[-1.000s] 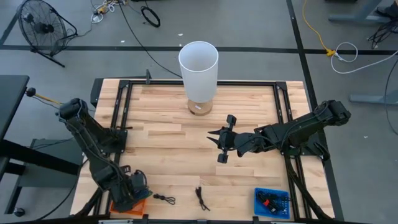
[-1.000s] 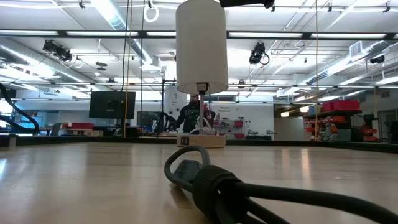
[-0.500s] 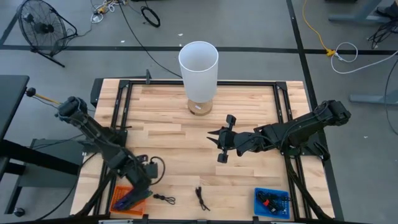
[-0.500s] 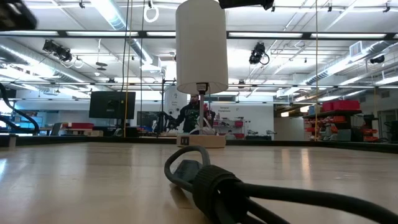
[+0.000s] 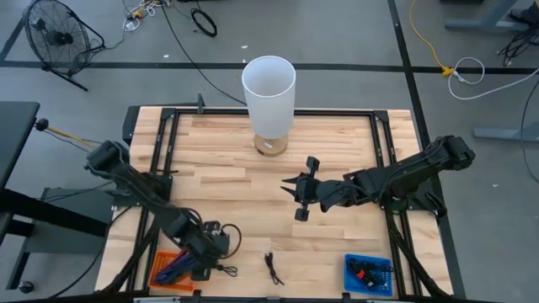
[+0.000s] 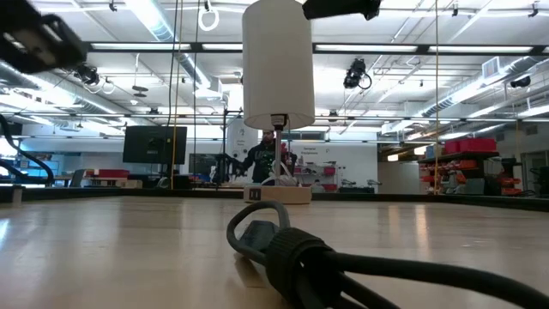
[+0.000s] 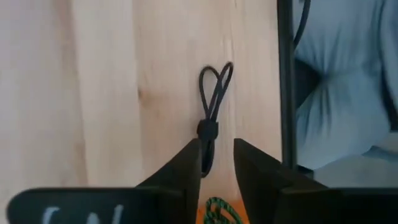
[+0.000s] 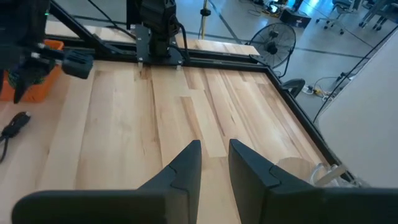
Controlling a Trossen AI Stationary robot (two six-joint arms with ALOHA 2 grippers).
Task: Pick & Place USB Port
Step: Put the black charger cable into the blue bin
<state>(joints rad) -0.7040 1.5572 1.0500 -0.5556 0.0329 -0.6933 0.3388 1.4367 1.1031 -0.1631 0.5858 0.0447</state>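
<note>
A short black looped cable (image 7: 211, 106) lies on the wooden table (image 5: 253, 185) near its near edge, and shows small in the high view (image 5: 223, 269). My left gripper (image 7: 216, 165) hangs over the cable's near end, fingers open by a narrow gap and slanting down; in the high view it (image 5: 215, 246) is just right of the orange tray (image 5: 173, 269). A second black cable (image 5: 272, 268) lies close by and fills the low view (image 6: 283, 249). My right gripper (image 5: 290, 187) hovers mid-table, open by a narrow gap (image 8: 214, 163) and holding nothing. Which thing is the USB port, I cannot tell.
A tall white cylinder (image 5: 269, 84) stands on a round wooden base (image 5: 271, 145) at the far middle. A blue tray (image 5: 368, 274) with small parts sits at the near right. A black frame (image 5: 168, 151) runs around the table. Bare wood lies between the two arms.
My left gripper has swung from over the orange tray toward the table's right, along the near edge, sinking a little and rolling its wrist. It now hangs over the looped cable. My right arm has kept still.
</note>
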